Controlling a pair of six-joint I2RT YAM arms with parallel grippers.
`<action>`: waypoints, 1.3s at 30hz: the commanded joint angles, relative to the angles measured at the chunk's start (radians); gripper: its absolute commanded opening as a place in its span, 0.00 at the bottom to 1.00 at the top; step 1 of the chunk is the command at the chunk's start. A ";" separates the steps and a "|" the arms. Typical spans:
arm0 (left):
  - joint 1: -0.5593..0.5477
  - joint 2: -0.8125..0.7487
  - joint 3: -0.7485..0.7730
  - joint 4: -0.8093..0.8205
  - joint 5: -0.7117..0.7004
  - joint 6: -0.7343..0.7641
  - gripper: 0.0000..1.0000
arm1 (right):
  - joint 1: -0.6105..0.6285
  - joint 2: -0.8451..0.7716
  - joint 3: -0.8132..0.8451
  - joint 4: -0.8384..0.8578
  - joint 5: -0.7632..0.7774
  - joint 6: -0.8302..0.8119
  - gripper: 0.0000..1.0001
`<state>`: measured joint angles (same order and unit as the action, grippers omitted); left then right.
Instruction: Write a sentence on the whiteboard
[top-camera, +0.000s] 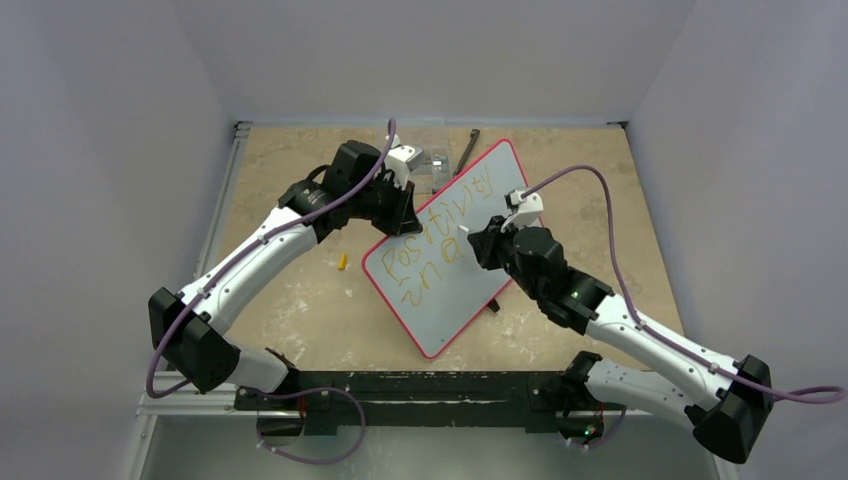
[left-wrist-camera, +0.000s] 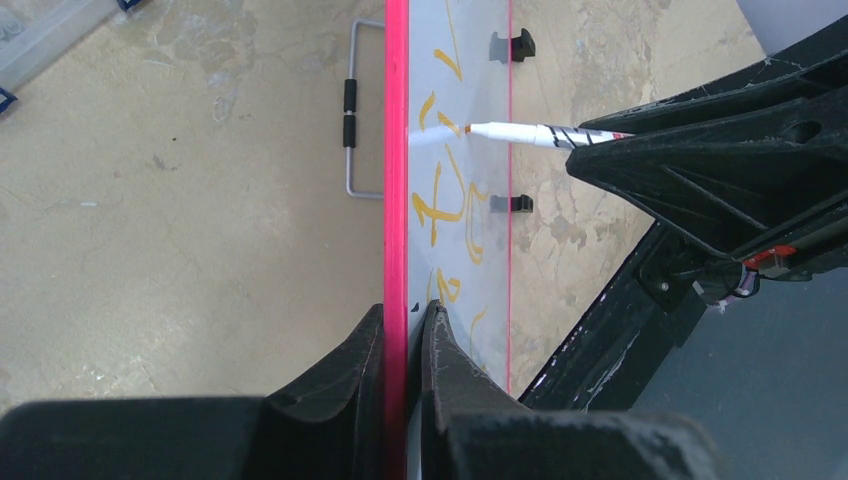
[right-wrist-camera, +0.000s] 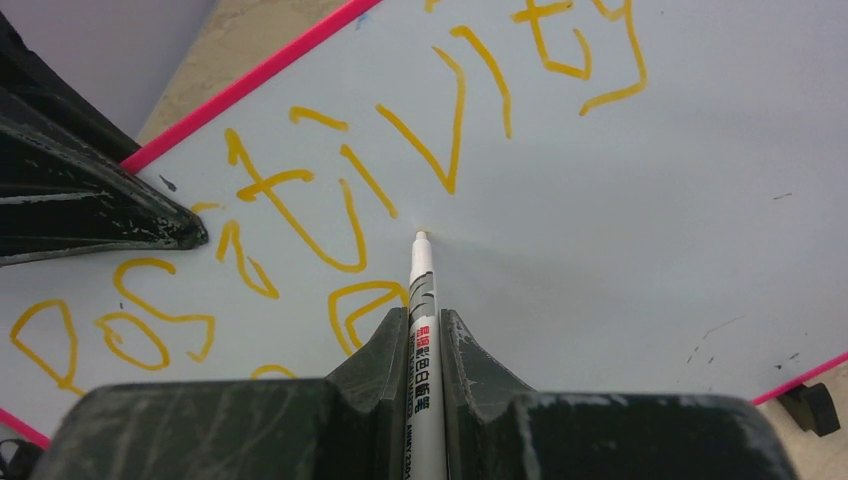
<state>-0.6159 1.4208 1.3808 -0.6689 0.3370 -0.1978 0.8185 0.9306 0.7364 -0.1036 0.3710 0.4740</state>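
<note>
The whiteboard (top-camera: 470, 295), white with a pink frame (left-wrist-camera: 396, 150), stands tilted on the table. My left gripper (left-wrist-camera: 405, 308) is shut on its upper left edge (top-camera: 398, 215), one finger on each face. The sentence (right-wrist-camera: 300, 200) in orange-yellow reads "Positivity" with "in a" below it (top-camera: 425, 275). My right gripper (right-wrist-camera: 422, 315) is shut on a white marker (right-wrist-camera: 422, 340). The marker's tip (right-wrist-camera: 421, 237) is at the board's surface, just right of the "a" and under the "v". In the left wrist view the marker (left-wrist-camera: 520, 132) points at the board from the right.
A small yellow cap (top-camera: 341, 262) lies on the table left of the board. A clear plastic box (top-camera: 432, 160) and a dark tool (top-camera: 468, 150) sit at the back. The board's black feet (left-wrist-camera: 520, 45) rest on the table. Walls close in on three sides.
</note>
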 joint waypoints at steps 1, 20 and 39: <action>-0.002 -0.001 -0.026 -0.098 -0.140 0.124 0.00 | -0.002 0.007 0.005 0.053 -0.074 -0.003 0.00; -0.001 -0.001 -0.026 -0.096 -0.140 0.123 0.00 | -0.002 -0.102 -0.126 -0.055 -0.044 0.051 0.00; -0.003 -0.004 -0.028 -0.096 -0.142 0.124 0.00 | -0.010 -0.094 0.063 -0.163 0.062 -0.053 0.00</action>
<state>-0.6167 1.4147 1.3769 -0.6712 0.3321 -0.1982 0.8112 0.8818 0.7250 -0.2611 0.4133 0.4561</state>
